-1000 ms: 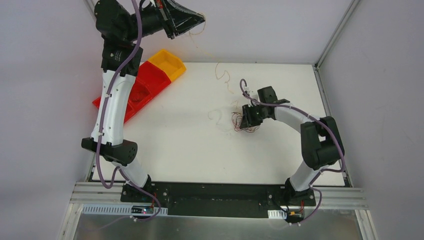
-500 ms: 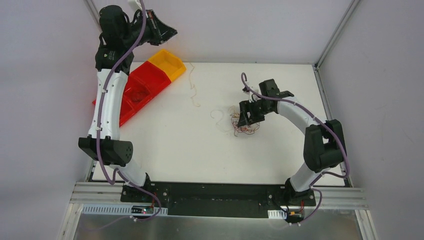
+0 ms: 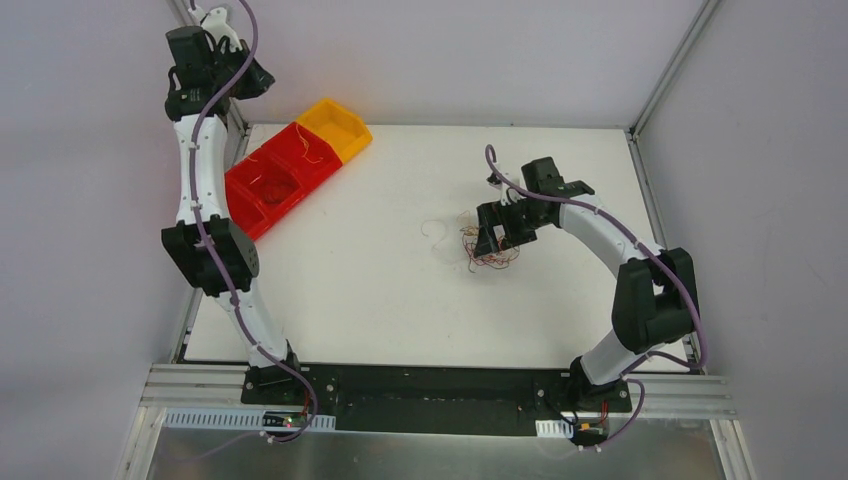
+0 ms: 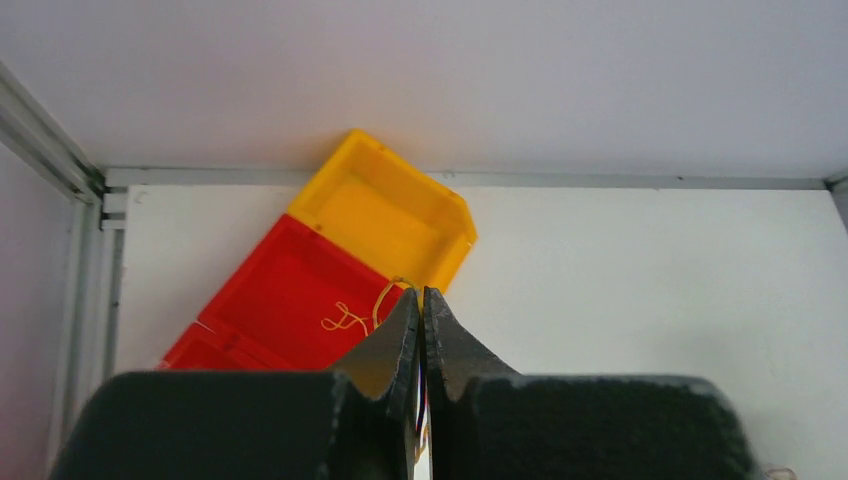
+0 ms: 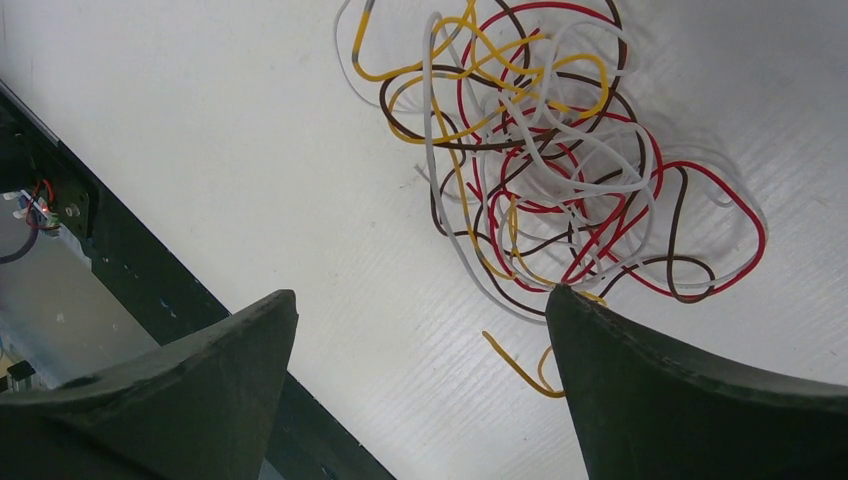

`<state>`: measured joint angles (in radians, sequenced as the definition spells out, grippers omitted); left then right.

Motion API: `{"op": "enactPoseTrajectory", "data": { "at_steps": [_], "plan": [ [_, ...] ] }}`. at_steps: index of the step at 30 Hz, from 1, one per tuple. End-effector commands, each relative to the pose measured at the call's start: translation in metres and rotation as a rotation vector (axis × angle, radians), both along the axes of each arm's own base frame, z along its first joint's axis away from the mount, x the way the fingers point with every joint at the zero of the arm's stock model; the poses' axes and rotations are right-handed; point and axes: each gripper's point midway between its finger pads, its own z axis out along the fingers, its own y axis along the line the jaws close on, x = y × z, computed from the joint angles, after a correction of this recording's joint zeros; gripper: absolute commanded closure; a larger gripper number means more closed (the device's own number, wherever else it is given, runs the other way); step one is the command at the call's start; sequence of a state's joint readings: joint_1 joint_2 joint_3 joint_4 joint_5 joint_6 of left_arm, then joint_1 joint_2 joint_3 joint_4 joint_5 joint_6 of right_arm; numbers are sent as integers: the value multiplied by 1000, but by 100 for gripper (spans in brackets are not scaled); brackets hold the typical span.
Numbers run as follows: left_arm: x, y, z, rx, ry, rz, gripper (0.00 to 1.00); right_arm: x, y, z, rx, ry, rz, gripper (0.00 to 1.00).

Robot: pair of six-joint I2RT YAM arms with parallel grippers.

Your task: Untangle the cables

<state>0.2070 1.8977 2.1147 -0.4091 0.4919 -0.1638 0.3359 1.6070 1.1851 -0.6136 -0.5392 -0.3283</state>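
Red, yellow, white and dark brown, all very thin and curly: the cables (image 5: 560, 150), most of them balled into one loose knot on the white table (image 3: 400, 310), well apart from the bin row (image 3: 285, 172) and far off to its right. Loops crossing over and under each other with no clear order. Red and brown loops bulging widest at the knot's rim, white ones threading through the middle, yellow ones bunched on one side, and a short yellow end poking free at the edge. Flat against the table rather than piled high. One pale white strand (image 3: 435, 232) curled alone just beside the knot, on the side facing the bin row, too faint in the top view to tell whether touching the knot or not. Right gripper (image 5: 420, 298) poised directly over the knot, on the far side of it from the bin row, fingers (image 5: 230, 370) spread wide with nothing between them and no wire touching either tip. Left gripper (image 4: 422, 293) raised above the bin row, toward its left side, fingers pressed almost together and pinching a yellow strand (image 4: 345, 320). Hanging from those tips, curling down into the red bin (image 4: 280, 290), the compartment right next to the yellow bin (image 4: 385, 215) at the far end of the row.
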Motion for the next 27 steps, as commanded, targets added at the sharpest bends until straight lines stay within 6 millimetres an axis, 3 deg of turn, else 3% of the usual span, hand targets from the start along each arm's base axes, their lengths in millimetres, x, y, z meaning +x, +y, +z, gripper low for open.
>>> {"op": "enactPoseTrajectory", "data": {
  "at_steps": [1, 6, 13, 21, 27],
  "plan": [
    [18, 23, 40, 99, -134, 26, 100, 4, -3, 22, 11, -55, 8, 1],
    [35, 28, 40, 129, -167, 10, 100, 4, -6, 22, 7, -56, 1, 1],
    [53, 22, -15, 119, -79, -56, 100, 8, -9, 20, 4, -46, -15, 1],
    [57, -20, -77, 85, -11, -265, 100, 14, -10, 18, 2, -32, -38, 1],
    [52, -47, -79, 38, -30, -400, 100, 13, -13, 16, -2, -25, -47, 1]
  ]
}}
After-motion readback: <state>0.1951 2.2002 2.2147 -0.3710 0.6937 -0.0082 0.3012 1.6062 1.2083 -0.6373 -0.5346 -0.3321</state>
